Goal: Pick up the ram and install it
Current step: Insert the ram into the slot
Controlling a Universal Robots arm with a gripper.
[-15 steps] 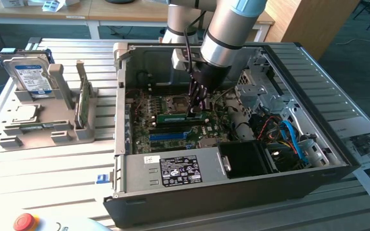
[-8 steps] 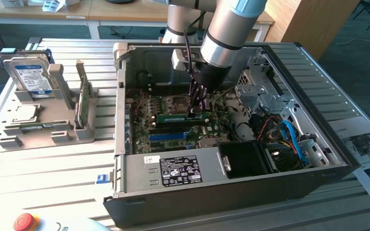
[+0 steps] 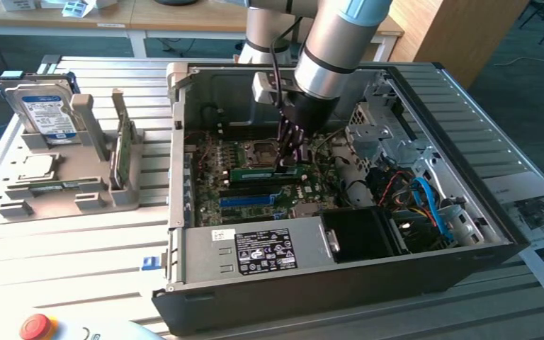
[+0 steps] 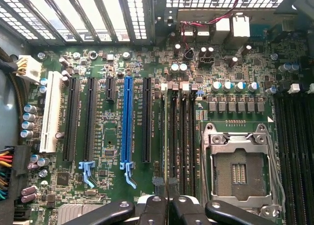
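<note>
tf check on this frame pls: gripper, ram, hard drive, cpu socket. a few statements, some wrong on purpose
1. The gripper is inside the open case, over the motherboard. True.
2. The gripper is closed on the ram, a green stick at the memory slots. True.
3. The hard drive lies inside the case. False: it stands in the grey holder outside the case, at the exterior view's left.
4. A cooler covers the CPU socket. False: the socket is bare.
</note>
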